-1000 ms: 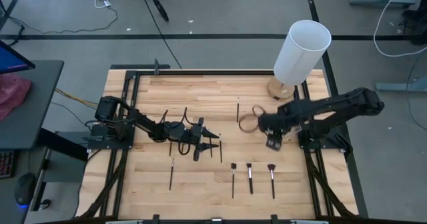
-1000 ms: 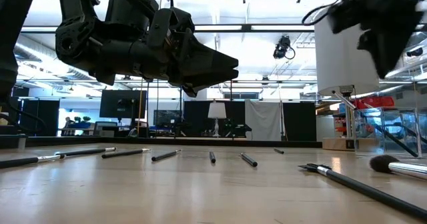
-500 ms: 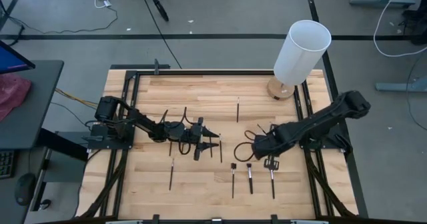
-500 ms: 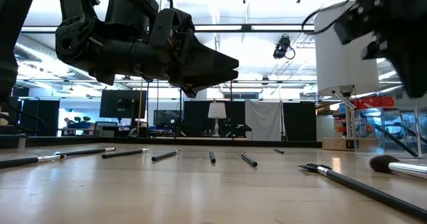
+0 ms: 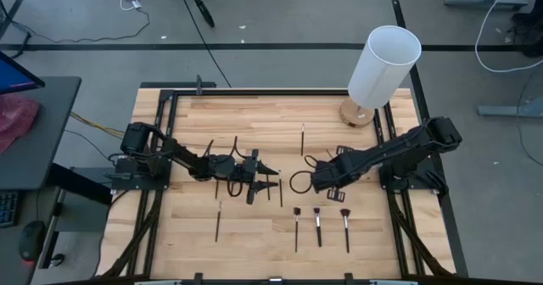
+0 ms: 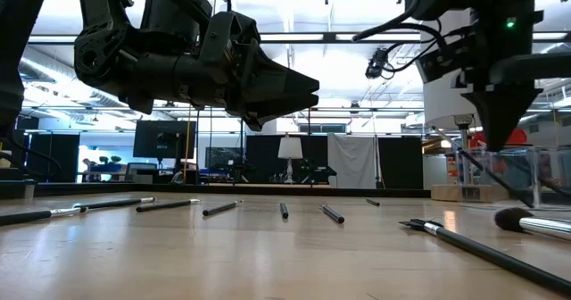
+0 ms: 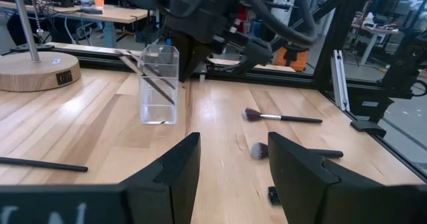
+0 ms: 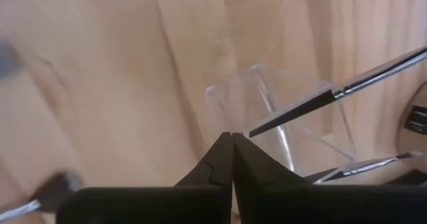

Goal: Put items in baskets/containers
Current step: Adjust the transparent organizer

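The right gripper [image 5: 316, 181] hangs over the middle of the table with its fingers pressed together and nothing between them, as the right wrist view shows. It sits directly beside the clear holder [image 8: 280, 111], which stands just in front of the fingertips and already carries at least two brushes leaning across its rim. In the left wrist view the same holder [image 7: 159, 84] appears upright, with the right arm close behind it.

The three loose brushes [image 5: 319, 226] lie on the near side of this gripper, a short way toward the table's front edge. They form a row, roughly parallel, each with its long axis running near to far and its bristle head toward the far end. The right arm is clearly the nearer one to this row. Judged from this layout, the coming pick calls for the right gripper to open, shift nearward and close across a handle, that is, left to right.

The left gripper [image 5: 270, 180] hovers left of centre with its fingers [image 7: 175, 177] parted and empty. Several thin brushes [image 5: 216, 220] lie under and near it, well apart from the holder, which lies to its right.
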